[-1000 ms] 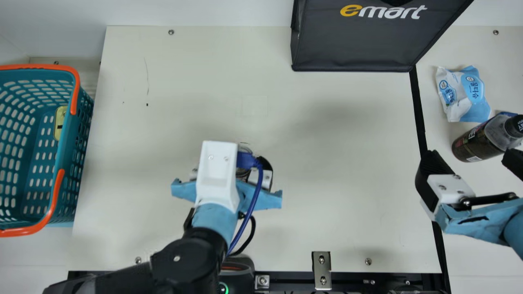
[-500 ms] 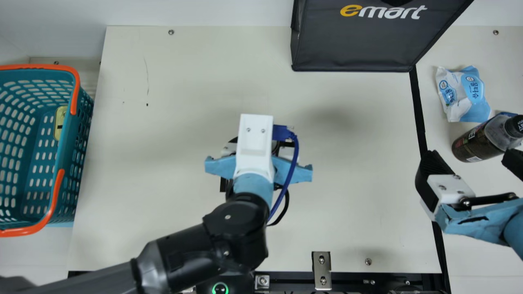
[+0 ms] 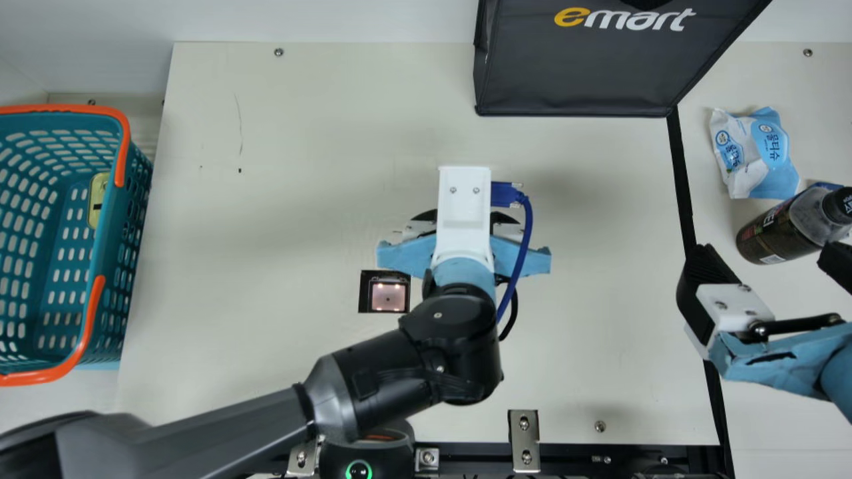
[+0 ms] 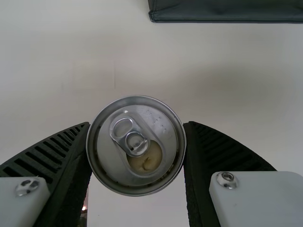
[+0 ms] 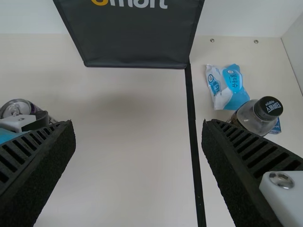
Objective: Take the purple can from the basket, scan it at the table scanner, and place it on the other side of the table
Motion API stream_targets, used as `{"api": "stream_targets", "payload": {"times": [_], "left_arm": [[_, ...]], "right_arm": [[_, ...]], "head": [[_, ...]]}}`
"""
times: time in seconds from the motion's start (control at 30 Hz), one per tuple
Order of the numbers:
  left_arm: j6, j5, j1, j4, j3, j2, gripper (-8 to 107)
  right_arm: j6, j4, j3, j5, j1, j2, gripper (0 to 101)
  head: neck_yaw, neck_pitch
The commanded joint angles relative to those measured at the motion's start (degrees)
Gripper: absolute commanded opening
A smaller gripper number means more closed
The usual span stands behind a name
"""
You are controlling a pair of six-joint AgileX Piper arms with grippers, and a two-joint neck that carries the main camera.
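Clasps the purple can in the left gripper, with a ribbed finger pressed to either side, probably for a centred hold on the round wall and to leave the underside free for setting down. Holds it lid toward the wrist camera, apparently about upright, over the middle of the tabletop, to the right of the scanner. Suggests by this place a scan already done, though without visible proof of a reading. Calls next for a carry past the black strip along the tabletop's right edge, likely to a spot near the packet of wipes and the bottle, perhaps put there as goods already scanned. Has the right gripper spread wide and empty over that same right edge, near the bottle, presumably parked as unneeded for a one-handed job. Risks a bump there in the carry, or a nudge to the bottle on release. Has the basket beyond the left edge, with a yellow item inside, sensibly opposite the finishing side for one simple pass across the scanner.
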Motion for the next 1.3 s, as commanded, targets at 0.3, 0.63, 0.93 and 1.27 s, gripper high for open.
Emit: {"api": "stream_targets", "payload": {"times": [0.3,0.63,0.93,1.27], "left_arm": [[1.04,0.93,1.27,-1.81,-2.39,1.93,22],[1.65,0.49,2.24,-2.95,-1.99,2.01,55],[1.98,-1.3,3.15,-3.66,-1.18,1.21,85],[3.79,-5.86,4.67,-6.56,0.55,-1.37,90]], "right_arm": [[0.0,0.0,0.0,0.0,0.0,0.0,95],[0.0,0.0,0.0,0.0,0.0,0.0,95],[0.0,0.0,0.0,0.0,0.0,0.0,95],[0.0,0.0,0.0,0.0,0.0,0.0,95]], "head": [[0.09,-1.48],[0.09,-1.48],[0.09,-1.48],[0.09,-1.48]]}}
